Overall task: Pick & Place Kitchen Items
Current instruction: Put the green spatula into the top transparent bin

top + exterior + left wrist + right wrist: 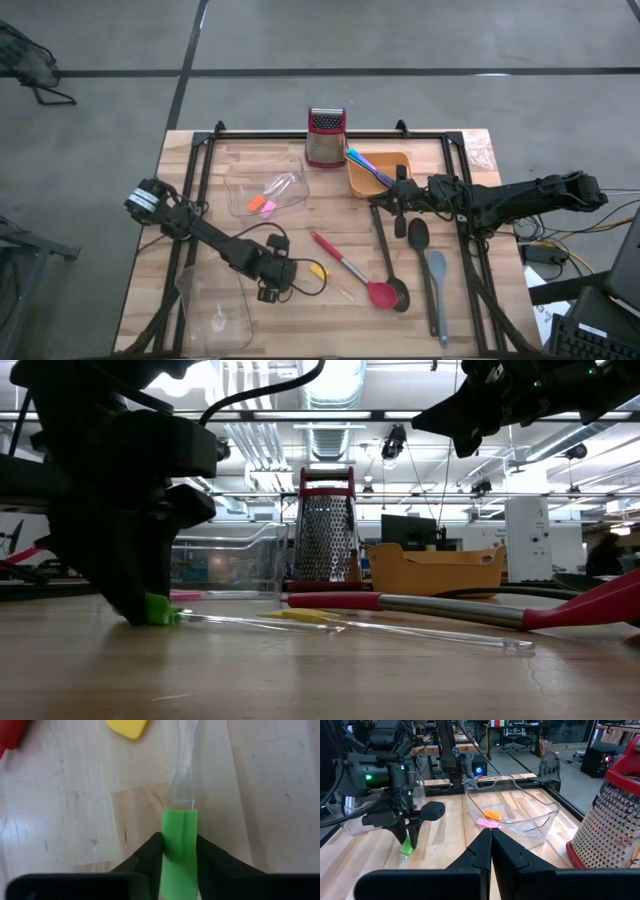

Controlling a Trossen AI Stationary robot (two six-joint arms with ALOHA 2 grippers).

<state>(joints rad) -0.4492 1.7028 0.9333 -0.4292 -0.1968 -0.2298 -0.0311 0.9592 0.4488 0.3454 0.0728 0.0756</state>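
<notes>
Pinching the head of the green utensil between the narrowed fingers of the left gripper, both pads touching its sides. Lying flat on the table, near the front left, with the clear stem running out toward the yellow piece. Not yet lifting, judging by the low view. Hovering with the right gripper above the right half of the table, just beside the orange tray, fingers fully together and carrying nothing.

Risks noted:
- Gripping only the very end of a long, thin utensil; likely drooping or swinging on the lift, and slipping if the pinch is light.
- Dragging the stem tip across the wood and nudging the yellow piece or the red-pink spatula, both close by.
- Catching the stem on the rim of the nearer clear tub during placement.

Count, from the high view:
- Small utensils: one green in the grip; blue and purple ones in the orange tray, exact number not telling.
- Small pieces: one yellow on the table; one orange and one pink in the far clear tub.
- Long utensils: one red-pink spatula, two black spoons, one grey spatula.
- Clear tubs: two. Orange tray: one. Grater: one.
</notes>
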